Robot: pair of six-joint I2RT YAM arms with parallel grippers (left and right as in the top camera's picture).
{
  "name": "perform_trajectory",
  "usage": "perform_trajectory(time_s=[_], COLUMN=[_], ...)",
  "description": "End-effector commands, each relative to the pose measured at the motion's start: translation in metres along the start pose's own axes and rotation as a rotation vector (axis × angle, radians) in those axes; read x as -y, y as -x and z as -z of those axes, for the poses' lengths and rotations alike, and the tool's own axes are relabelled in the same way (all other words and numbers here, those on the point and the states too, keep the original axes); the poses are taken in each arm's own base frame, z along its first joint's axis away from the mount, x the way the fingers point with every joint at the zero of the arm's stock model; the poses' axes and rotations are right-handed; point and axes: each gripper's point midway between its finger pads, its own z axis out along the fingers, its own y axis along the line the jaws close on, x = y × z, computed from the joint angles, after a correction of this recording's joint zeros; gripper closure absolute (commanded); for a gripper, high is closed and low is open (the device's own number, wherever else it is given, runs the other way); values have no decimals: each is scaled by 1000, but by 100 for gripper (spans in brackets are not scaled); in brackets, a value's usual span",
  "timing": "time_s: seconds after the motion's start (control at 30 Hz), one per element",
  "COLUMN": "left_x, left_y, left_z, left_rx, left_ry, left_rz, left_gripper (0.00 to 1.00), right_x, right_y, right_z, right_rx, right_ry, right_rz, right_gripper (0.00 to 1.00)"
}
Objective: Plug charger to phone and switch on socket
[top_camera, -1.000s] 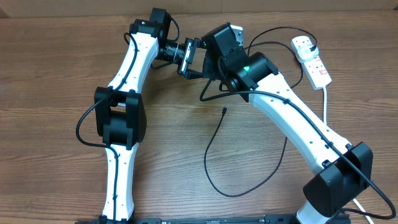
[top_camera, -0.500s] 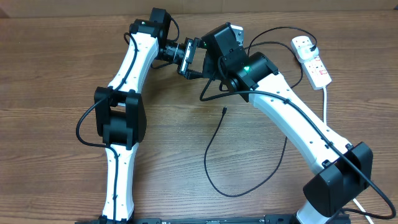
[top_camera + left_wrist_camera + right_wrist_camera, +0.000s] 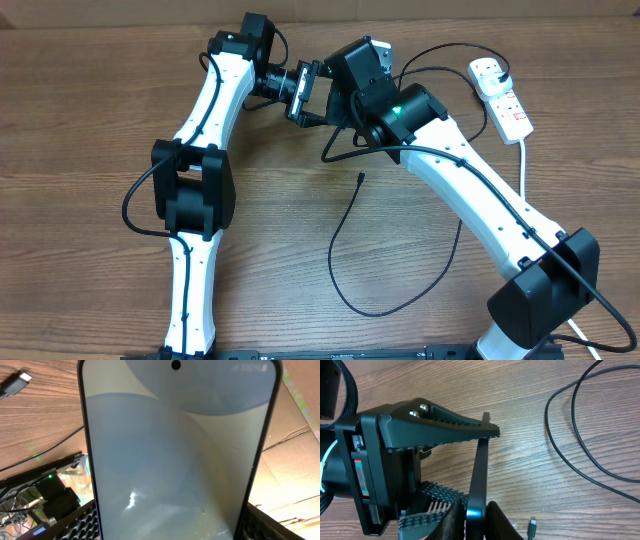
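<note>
phone point(image 3: 175, 460): held at the far middle of the table, where the two wrists meet; lit screen faces the left wrist camera, thin edge faces the right one.
left gripper point(image 3: 308, 95): clamped across the phone's width, ridged pads point(image 3: 87, 525) against its two long edges.
right gripper point(image 3: 474, 522): one finger at each face of the phone's lower end; pressing or only flanking, cannot tell.
change: right gripper has closed a little. arms, phone and cable lie just as a second ago. reads as a handover; plugging not begun.
charger point(image 3: 333, 255): connector tip point(image 3: 360, 178) loose on the table point(image 3: 90, 120), near the grippers, touching neither; cable loops toward the near edge, then back up by the right arm.
socket point(image 3: 505, 95): far right, well apart from both grippers; plug appears seated in its far outlet; switch state too small to read.
edges: far table edge close behind the wrists and the socket.
room: bare wood left of the left arm and around the tip; the loop crosses the middle, a likely snag for a low sweep.
</note>
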Motion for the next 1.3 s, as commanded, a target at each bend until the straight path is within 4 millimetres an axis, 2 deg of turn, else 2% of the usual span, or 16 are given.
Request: perform_trajectory(time_s=[0.0,0.27,0.6,0.83,1.0,1.27], left_x=[13,13,14,10,14,15], left_y=[-17,-17,-16,4,29,49], left_z=[-1,-1,-1,7,24,71], left_rx=[-57,-57,-51,47,164,234], left_ry=[-32,-33,-35,-7,9,-26], left_rz=[-60,-66,-104,-169,-335,-505], left_gripper=[27,27,20,10,0,0], right_x=[-1,-1,0,4,10,24], right_y=[5,4,3,7,12,29], right_z=[0,0,0,-1,0,6], right_rx=[18,17,10,24,32,45], right_ry=[-3,-3,-9,-27,-35,-52], right_rz=[1,1,3,-1,-12,-48], right_gripper=[89,96,96,96,96,96])
